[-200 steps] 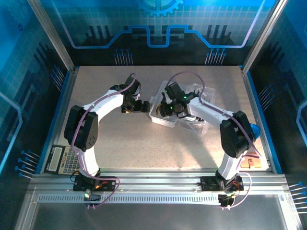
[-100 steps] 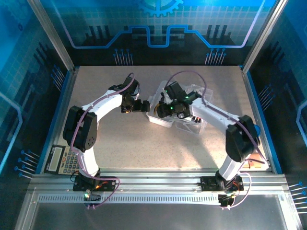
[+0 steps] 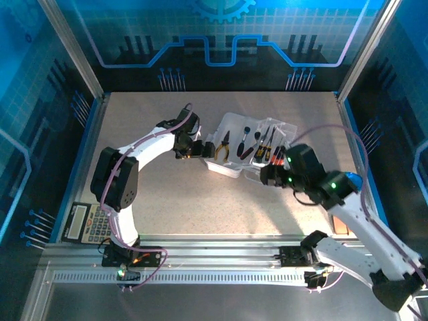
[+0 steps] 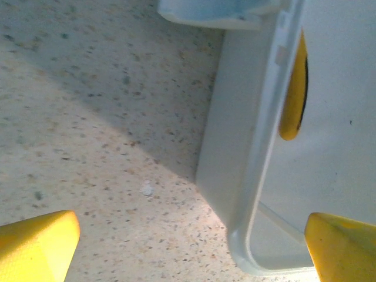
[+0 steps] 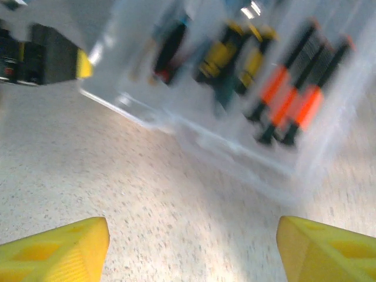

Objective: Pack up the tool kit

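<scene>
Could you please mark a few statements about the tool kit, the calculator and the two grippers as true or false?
1. The yellow-handled pliers lie inside the clear case. True.
2. The right gripper holds a screwdriver. False: the right gripper's fingers stand apart with nothing between them, and the screwdrivers lie in the case.
3. The calculator sits inside the case. False: the calculator lies at the near left corner of the table, well apart from the case.
4. The left gripper is open at the case's left edge. True.
</scene>
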Controlling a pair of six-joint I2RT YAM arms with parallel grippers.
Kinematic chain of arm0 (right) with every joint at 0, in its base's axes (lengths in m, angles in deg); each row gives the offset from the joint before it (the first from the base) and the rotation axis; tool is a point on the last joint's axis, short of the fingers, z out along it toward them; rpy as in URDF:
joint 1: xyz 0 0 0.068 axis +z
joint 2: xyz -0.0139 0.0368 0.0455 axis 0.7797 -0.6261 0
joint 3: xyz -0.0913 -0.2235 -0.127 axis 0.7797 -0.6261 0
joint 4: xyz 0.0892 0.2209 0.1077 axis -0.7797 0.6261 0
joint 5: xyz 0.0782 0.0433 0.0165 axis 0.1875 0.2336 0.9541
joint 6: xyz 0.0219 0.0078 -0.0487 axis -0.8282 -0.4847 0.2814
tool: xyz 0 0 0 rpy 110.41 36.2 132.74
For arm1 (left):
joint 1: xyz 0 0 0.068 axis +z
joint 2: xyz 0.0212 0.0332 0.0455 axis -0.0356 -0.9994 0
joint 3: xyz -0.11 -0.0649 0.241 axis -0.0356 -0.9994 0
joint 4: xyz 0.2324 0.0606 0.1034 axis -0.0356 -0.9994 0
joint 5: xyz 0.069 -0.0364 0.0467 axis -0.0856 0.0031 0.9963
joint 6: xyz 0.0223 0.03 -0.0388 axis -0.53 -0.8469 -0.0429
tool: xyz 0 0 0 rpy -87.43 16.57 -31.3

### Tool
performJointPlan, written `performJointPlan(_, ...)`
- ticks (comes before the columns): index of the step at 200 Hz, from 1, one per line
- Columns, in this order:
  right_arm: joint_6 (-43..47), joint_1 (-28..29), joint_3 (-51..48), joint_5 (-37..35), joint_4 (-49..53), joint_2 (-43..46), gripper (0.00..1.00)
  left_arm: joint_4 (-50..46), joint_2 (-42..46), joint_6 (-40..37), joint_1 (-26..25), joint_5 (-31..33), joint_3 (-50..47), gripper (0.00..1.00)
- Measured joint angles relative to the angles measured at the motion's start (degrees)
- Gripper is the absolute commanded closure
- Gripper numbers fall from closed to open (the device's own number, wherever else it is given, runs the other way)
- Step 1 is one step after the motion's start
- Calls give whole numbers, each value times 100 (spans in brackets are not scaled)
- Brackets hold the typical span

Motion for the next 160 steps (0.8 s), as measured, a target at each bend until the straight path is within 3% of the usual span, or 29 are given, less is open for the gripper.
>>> performJointPlan(32,-1145,2,-1432,-214,439,1178,37,92,-114,26,-269,-149,0,1)
performJointPlan(58,-1871,0,-1993,-481,601,1641,45,133,-175,118,-415,-295,0,1)
performJointPlan(109,-2461,-227,-2468,-885,-72,1279,53,258,-177,151,-527,-387,0,1)
performJointPlan(160,-2592,-675,-2990,-737,-1434,1113,54,317,-186,149,-527,-428,2,1)
